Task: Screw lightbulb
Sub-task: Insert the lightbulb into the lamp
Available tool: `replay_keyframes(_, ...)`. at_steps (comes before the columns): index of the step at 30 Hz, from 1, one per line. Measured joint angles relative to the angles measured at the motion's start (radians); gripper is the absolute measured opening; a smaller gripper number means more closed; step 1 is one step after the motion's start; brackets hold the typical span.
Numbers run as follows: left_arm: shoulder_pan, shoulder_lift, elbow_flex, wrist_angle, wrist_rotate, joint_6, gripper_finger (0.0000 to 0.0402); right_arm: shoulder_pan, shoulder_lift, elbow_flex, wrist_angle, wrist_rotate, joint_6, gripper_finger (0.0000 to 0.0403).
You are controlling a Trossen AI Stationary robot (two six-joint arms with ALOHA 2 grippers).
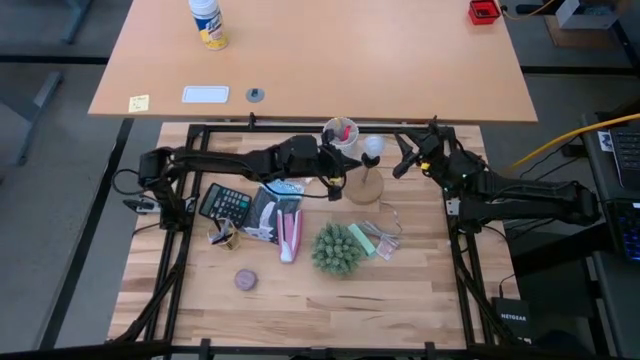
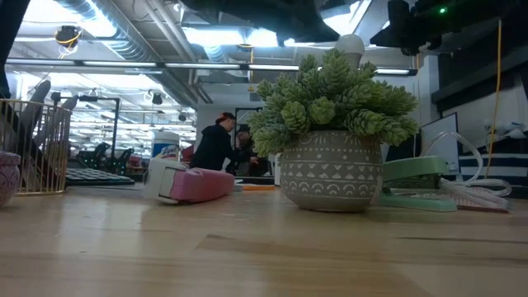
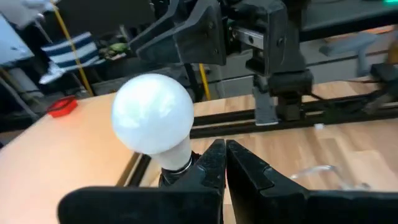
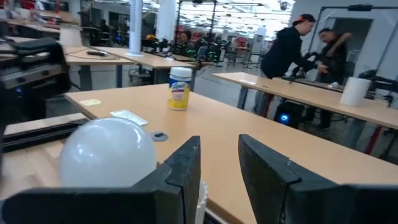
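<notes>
The white frosted lightbulb point(image 1: 372, 147) stands upright, its silver base in the black socket point(image 3: 176, 176) of the wooden stand point(image 1: 365, 188) at the table's far middle. Its top shows behind the plant in the low view point(image 2: 350, 43). My left gripper point(image 1: 338, 182) is shut, and its fingertips point(image 3: 226, 163) are right beside the socket, below the bulb point(image 3: 152, 121). My right gripper point(image 1: 402, 162) is open and empty on the bulb's right. The bulb point(image 4: 106, 152) lies outside one of its fingers point(image 4: 186, 168), not between them. My left gripper's shut fingers point(image 3: 211, 171) stand close against the black socket under the bulb, coming level from the table's left. Whether they touch the socket I cannot tell. My right gripper touches nothing.
A white cup with pens point(image 1: 340, 130) stands just behind the bulb. A potted plant point(image 1: 335, 250), a green stapler point(image 1: 362, 240), a pink stapler point(image 1: 290, 235), a calculator point(image 1: 225, 203), a wire basket point(image 2: 33, 144) and a brownish puck point(image 1: 245, 280) lie nearer the front.
</notes>
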Motion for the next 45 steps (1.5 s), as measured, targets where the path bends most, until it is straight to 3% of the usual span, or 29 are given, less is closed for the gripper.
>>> replay_keyframes(8, 0.118, -0.033, 0.000, -0.030, 0.350, -0.070, 0.0005, -0.015, -0.005, 0.000, -0.005, -0.085, 0.016, 0.0113)
replay_keyframes(20, 0.178, -0.033, 0.000, -0.051, 0.396, -0.021, 0.0005, -0.087, 0.011, 0.000, -0.015, -0.115, 0.132, 0.0113)
replay_keyframes(26, 0.227, -0.032, 0.000, -0.028, 0.631, -0.029, 0.0005, -0.111, 0.020, 0.000, -0.022, -0.152, 0.126, 0.0095)
replay_keyframes(33, 0.232, -0.031, 0.000, -0.004, 0.654, -0.003, 0.0005, -0.212, 0.020, 0.000, -0.010, -0.325, 0.138, 0.0011)
replay_keyframes(39, 0.204, 0.016, 0.000, 0.103, 0.656, -0.014, 0.0005, -0.258, 0.033, 0.000, 0.001, -0.432, 0.158, 0.0022)
replay_keyframes(45, 0.195, 0.038, 0.000, 0.118, 0.640, -0.025, 0.0005, -0.256, 0.074, 0.000, 0.024, -0.464, 0.160, 0.0008)
